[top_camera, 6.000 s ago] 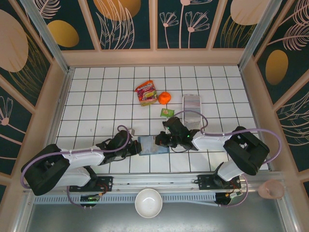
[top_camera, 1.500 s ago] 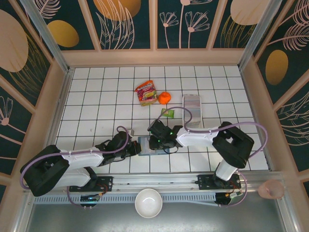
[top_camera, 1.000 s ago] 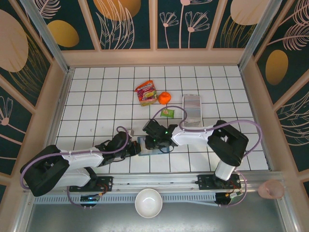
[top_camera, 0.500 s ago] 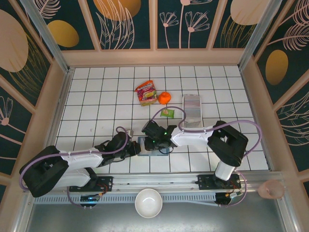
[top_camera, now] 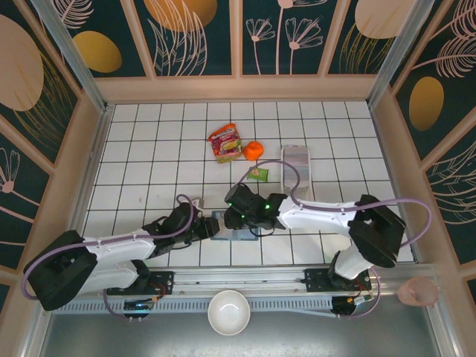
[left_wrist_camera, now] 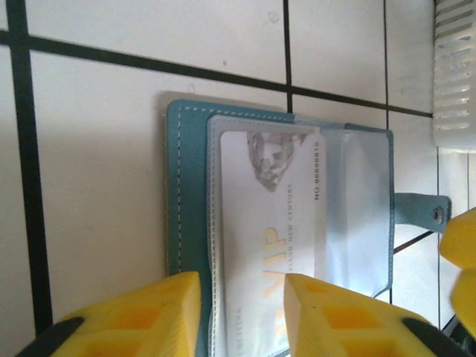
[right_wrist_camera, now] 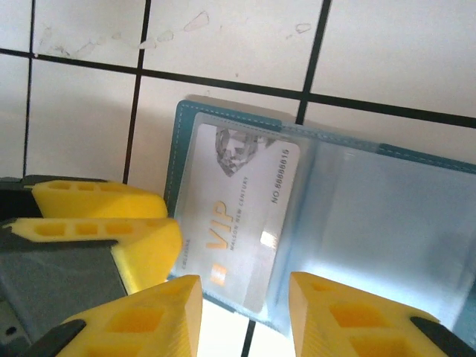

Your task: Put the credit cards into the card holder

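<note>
Teal folding card holder (right_wrist_camera: 349, 216), pale-stitched, blue-grey inside; white plastic card (right_wrist_camera: 238, 216) lettered in gold; white square tiles (right_wrist_camera: 223, 37), black grout.

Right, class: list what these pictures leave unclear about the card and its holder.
Top external: the card holder is largely covered by the left gripper and right gripper; its contents are too small to see.
Left wrist: the VIP card loses its lower end at the bottom edge.
Right wrist: the holder's right side runs off the frame.

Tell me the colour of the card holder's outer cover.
Teal card holder cover with pale stitching, clearest in the left wrist view.
</note>
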`<state>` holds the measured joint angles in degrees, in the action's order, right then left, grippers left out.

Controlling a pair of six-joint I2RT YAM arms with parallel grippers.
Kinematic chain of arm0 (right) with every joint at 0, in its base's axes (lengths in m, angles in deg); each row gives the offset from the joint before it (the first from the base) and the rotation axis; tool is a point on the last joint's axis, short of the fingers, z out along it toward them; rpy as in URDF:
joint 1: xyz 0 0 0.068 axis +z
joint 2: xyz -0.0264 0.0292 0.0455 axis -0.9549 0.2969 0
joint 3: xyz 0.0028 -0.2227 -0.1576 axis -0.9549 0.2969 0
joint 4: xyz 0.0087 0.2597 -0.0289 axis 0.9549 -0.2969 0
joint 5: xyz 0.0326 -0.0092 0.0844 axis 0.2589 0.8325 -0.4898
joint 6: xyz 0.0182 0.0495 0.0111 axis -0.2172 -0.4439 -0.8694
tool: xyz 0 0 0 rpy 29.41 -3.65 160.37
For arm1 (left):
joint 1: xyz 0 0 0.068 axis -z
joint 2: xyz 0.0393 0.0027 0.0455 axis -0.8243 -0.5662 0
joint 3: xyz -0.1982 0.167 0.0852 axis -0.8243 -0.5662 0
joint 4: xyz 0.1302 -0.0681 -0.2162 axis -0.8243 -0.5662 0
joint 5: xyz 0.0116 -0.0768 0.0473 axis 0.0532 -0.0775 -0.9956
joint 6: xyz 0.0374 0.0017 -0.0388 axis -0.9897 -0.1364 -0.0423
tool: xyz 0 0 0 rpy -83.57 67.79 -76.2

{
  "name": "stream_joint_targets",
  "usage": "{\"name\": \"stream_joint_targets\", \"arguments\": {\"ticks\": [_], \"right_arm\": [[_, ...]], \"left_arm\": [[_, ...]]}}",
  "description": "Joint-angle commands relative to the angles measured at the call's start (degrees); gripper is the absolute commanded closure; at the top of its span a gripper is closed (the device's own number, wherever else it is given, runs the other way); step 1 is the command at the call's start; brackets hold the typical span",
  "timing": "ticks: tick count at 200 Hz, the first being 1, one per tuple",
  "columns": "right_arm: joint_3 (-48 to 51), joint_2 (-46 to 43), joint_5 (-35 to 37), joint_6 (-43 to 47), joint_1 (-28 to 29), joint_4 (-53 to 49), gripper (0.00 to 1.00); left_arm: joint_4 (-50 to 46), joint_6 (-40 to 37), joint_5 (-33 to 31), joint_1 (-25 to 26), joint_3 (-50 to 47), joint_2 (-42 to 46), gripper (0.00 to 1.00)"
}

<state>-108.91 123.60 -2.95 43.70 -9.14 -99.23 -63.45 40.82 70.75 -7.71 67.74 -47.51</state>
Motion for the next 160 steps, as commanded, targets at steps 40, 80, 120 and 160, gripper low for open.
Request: {"name": "stream_joint_targets", "arguments": {"ticks": [40, 80, 120, 160], "right_arm": [[6.0, -3.0, 2.0, -6.9, 2.7, -3.2, 0.64], [7.6, -2.0, 3.5, -9.0, 3.4, -2.4, 0.59], [7.4, 0.3, 4.3, -9.5, 3.4, -3.0, 0.59], [7.4, 2.2, 4.8, -9.9, 3.4, -3.1, 0.55]], "left_arm": [[-4.0, -0.7, -1.9, 0.2, 0.7, 3.3, 0.61], [-1.9, -1.8, 0.9, 0.2, 1.3, 2.0, 0.72], [0.2, -2.3, 2.7, 0.2, 1.0, 0.0, 0.79], [1.2, -2.6, 3.4, 0.3, 0.8, -2.7, 0.81]]}}
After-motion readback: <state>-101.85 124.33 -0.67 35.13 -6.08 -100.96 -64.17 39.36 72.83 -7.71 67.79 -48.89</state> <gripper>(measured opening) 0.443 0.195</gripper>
